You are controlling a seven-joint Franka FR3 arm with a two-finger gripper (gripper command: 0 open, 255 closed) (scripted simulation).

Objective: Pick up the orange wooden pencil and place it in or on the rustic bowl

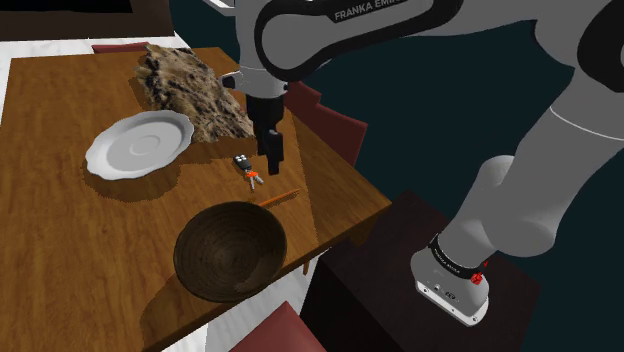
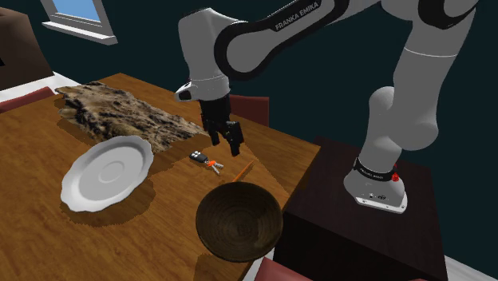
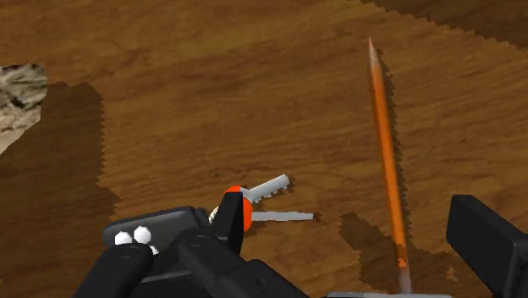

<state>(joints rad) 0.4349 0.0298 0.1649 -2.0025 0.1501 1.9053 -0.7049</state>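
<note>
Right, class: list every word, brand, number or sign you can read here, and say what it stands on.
"FRANKA EMIKA": on the white arm, second exterior view.
"FRANKA EMI", cut off by the picture's edge: same arm, shoulder view.
Small marks on the arm's base: too small to read.

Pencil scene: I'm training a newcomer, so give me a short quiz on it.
1. True or false: the pencil lies in the bowl.
2. The keys lie: A in the bowl, B on the table beside the pencil, C in the gripper.
3. Fill in: the gripper is ____ (open or shut).
Key: 1 false; 2 B; 3 open.
</note>
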